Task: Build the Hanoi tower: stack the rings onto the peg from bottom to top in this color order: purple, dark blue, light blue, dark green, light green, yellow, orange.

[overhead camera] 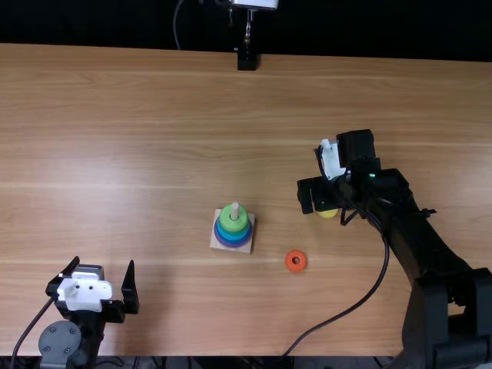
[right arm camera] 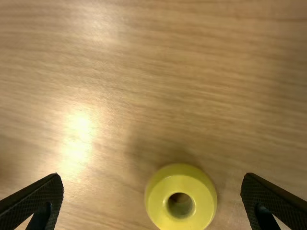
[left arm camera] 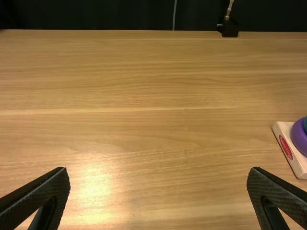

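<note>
One of the two grippers, the left gripper (overhead camera: 104,267), is at the near left of the worktop (overhead camera: 115,154), its two fingers spread wide with nothing between them. Next comes one square wooden base (overhead camera: 216,241) carrying one upright peg (overhead camera: 234,207). Stacked on it are rings with purple (overhead camera: 231,244) lowest, blue shades (overhead camera: 234,233) above and green (overhead camera: 228,222) uppermost; I cannot tell how many rings make up the blue and green part. Beyond, at the far edge, is one black stand (overhead camera: 247,62). Two rings lie loose: one orange ring (overhead camera: 296,260), to the right of the base and nearer the near edge, and one yellow ring (overhead camera: 328,214), farther right. The right gripper (overhead camera: 326,203) is above the yellow ring, partly covering it in the top view; its fingers are open, one to either side of the ring. One black cable (overhead camera: 342,311) curves between the orange ring and the right arm.
</note>
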